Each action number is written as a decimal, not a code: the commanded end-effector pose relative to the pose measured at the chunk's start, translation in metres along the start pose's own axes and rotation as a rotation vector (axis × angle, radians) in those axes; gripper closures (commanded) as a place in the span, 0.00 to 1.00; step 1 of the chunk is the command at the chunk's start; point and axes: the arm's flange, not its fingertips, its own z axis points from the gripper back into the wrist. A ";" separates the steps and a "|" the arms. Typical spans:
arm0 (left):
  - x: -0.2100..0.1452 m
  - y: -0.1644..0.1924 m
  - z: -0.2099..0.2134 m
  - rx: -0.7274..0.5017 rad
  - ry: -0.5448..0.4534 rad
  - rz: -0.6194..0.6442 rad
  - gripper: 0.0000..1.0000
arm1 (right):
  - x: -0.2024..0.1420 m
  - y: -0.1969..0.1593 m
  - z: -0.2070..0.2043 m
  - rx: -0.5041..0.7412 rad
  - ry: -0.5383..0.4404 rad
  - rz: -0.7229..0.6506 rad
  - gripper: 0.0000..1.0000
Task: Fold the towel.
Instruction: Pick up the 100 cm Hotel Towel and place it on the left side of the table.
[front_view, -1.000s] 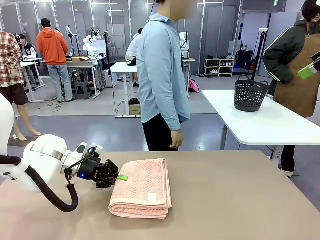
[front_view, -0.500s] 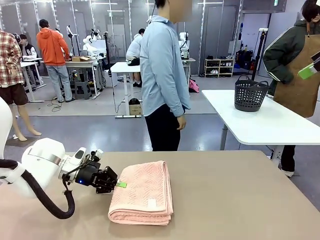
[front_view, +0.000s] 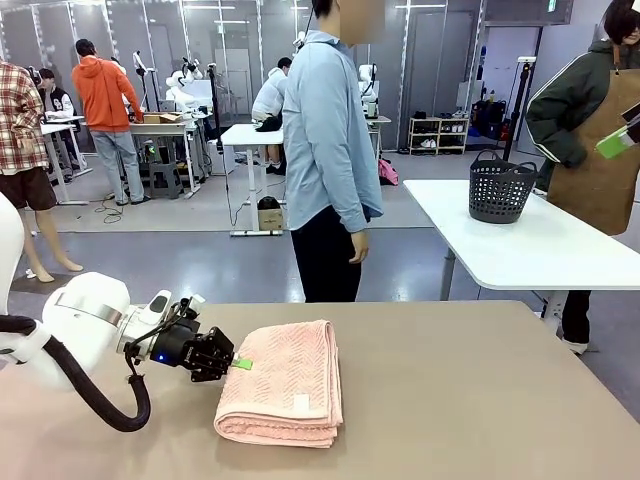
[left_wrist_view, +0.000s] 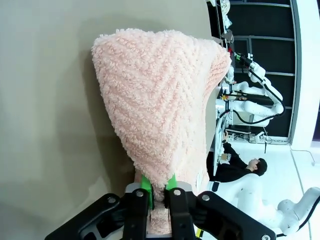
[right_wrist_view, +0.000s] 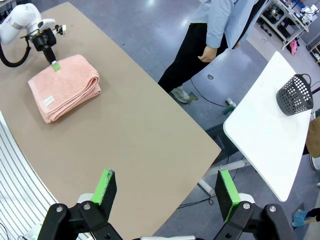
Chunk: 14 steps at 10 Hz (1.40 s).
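Note:
The pale salmon-pink towel (front_view: 285, 385) lies folded in a thick stack on the brown table (front_view: 480, 400), left of centre, with a small white label on top. My left gripper (front_view: 240, 364) comes in low from the left and is shut on the towel's left edge. In the left wrist view the green pads (left_wrist_view: 146, 183) pinch the terry cloth (left_wrist_view: 160, 110), which stretches away from them. From high above, the right wrist view shows the towel (right_wrist_view: 62, 87) and the left gripper (right_wrist_view: 54, 65) at the middle of its edge. My right gripper (right_wrist_view: 165, 182) hangs open well above the table's near side.
A person in a light blue shirt (front_view: 325, 150) stands at the table's far edge, arms down. A white table (front_view: 540, 250) with a black basket (front_view: 497, 187) stands at the back right. Bare tabletop lies right of the towel.
The left gripper's jaws have closed on the towel's left edge. The towel has slid a little to the left. The person has stepped slightly to the right.

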 end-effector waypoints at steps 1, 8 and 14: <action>0.000 0.000 0.000 0.000 0.000 -0.002 0.87 | 0.001 0.001 0.002 -0.003 0.008 -0.023 0.00; -0.016 -0.023 0.119 0.054 0.015 0.002 0.88 | 0.001 0.001 0.002 -0.003 0.008 -0.023 0.00; -0.035 0.004 0.287 0.099 -0.002 -0.052 0.88 | 0.001 0.001 0.002 -0.003 0.008 -0.023 0.00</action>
